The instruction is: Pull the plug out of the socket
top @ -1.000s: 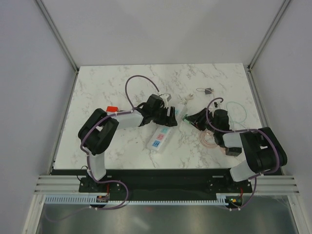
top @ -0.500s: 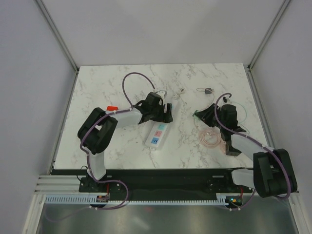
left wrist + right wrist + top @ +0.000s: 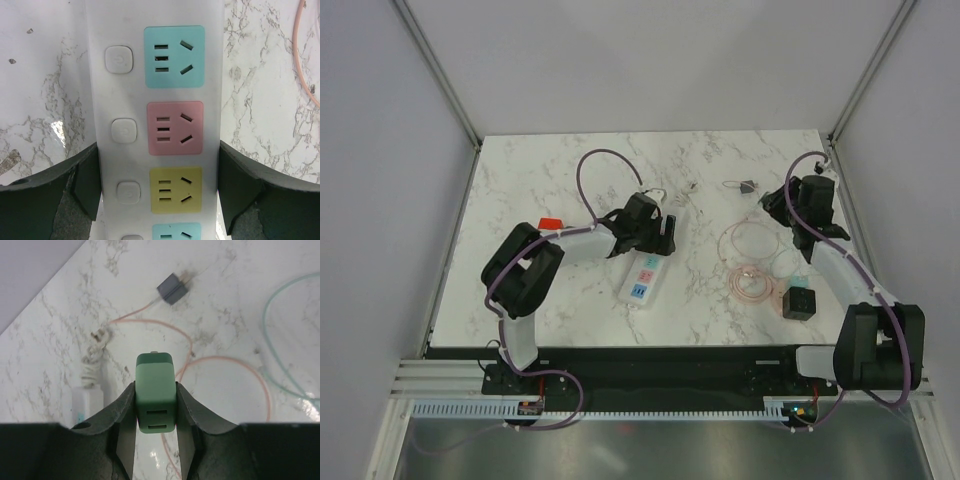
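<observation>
The socket (image 3: 642, 278) is a long white power strip lying on the marble table. In the left wrist view its teal, pink and yellow outlets (image 3: 175, 127) are all empty. My left gripper (image 3: 657, 237) is shut on the strip near its middle, and its dark fingers (image 3: 90, 185) press both long sides. My right gripper (image 3: 775, 198) is at the far right of the table, well apart from the strip. It is shut on the plug (image 3: 155, 400), a small green adapter block held above the table. The top view does not show the plug.
A small grey adapter (image 3: 748, 186) lies at the back right, also in the right wrist view (image 3: 172, 288). A coiled pink cable (image 3: 750, 250) and a thin teal cable (image 3: 285, 340) lie near my right arm. A black cube (image 3: 799, 302) sits at front right, a red block (image 3: 551, 223) at left.
My right gripper has carried the green plug from beside the strip's far end to the far right of the table. My left gripper has stayed on the strip, which shifted slightly.
</observation>
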### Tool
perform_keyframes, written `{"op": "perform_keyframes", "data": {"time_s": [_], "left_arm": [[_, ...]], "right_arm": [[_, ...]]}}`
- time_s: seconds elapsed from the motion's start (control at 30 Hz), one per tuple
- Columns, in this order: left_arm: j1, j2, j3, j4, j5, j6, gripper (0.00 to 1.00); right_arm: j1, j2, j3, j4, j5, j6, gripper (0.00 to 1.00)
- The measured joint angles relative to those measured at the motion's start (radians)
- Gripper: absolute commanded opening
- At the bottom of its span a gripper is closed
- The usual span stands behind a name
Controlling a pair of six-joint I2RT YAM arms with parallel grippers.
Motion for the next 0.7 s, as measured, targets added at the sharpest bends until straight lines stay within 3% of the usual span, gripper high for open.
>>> {"op": "perform_keyframes", "data": {"time_s": [0.1, 0.4, 0.43, 0.7], "left_arm": [[-0.006, -0.001, -0.003, 0.002, -0.016, 0.000, 0.86], [-0.017, -0.012, -0.006, -0.029, -0.044, -0.001, 0.89], [-0.019, -0.013, -0.004, -0.035, -0.047, -0.001, 0.93], [-0.079, -0.017, 0.009, -0.117, -0.188, 0.000, 0.93]], "right_arm": [[-0.068, 0.065, 0.068, -0.013, -0.003, 0.000, 0.00], [-0.213, 0.225, 0.233, -0.029, -0.064, 0.013, 0.00], [-0.220, 0.251, 0.257, -0.028, -0.070, 0.013, 0.00], [-0.223, 0.477, 0.386, -0.013, -0.154, 0.012, 0.00]]}}
